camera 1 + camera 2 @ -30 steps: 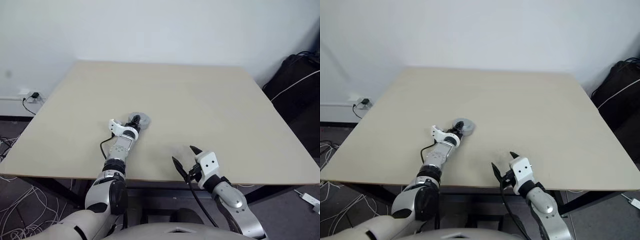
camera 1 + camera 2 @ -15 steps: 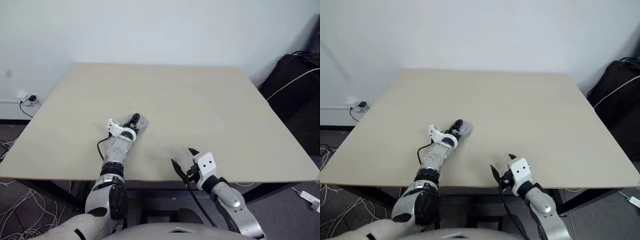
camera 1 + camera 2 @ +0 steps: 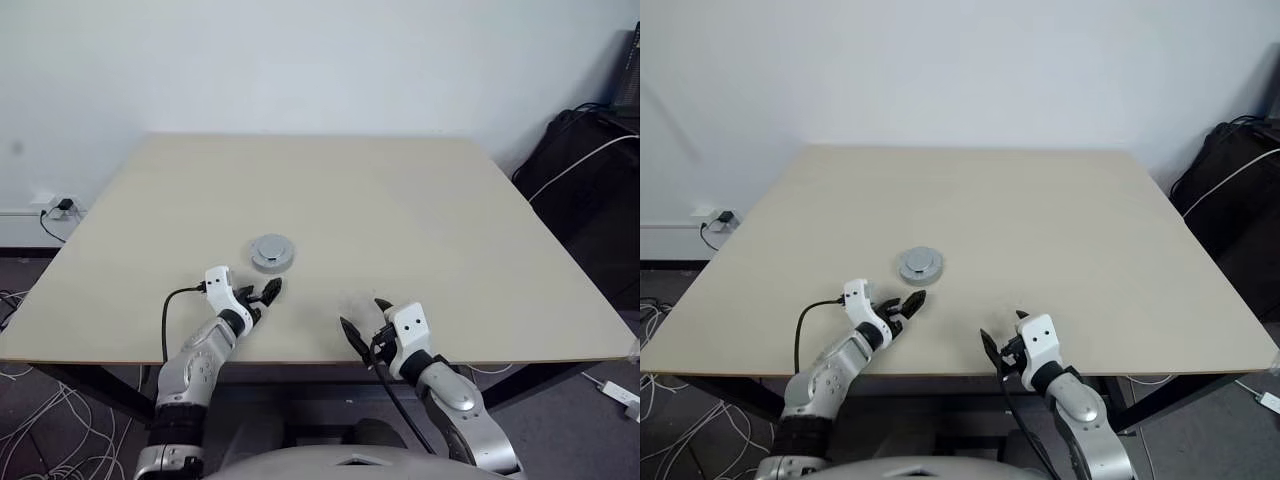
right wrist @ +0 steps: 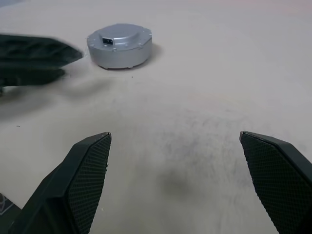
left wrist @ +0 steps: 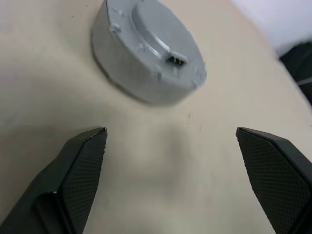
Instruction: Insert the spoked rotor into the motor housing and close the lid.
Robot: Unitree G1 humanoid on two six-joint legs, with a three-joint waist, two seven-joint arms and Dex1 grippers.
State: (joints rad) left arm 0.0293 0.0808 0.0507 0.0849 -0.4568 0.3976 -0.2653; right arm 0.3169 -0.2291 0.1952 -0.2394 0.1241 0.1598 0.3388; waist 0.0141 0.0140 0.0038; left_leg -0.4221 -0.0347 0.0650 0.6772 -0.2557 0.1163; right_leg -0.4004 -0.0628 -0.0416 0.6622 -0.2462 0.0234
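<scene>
The motor housing (image 3: 272, 252) sits closed under its plain grey lid (image 5: 155, 38) on the worktop (image 3: 400, 210), contents hidden. It lies at 1 o'clock from the left claw (image 3: 256, 293), untouched. Both the left and right claw (image 3: 362, 318) gape wide, empty.

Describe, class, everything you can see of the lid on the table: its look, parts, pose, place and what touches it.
The lid is a round, pale silver-grey disc that looks like cast metal, with a raised middle and a small rectangular socket in the side of that raised part. It lies flat and level, closed over the part beneath, on the beige table, just ahead of the open left gripper. No gripper touches it.
</scene>
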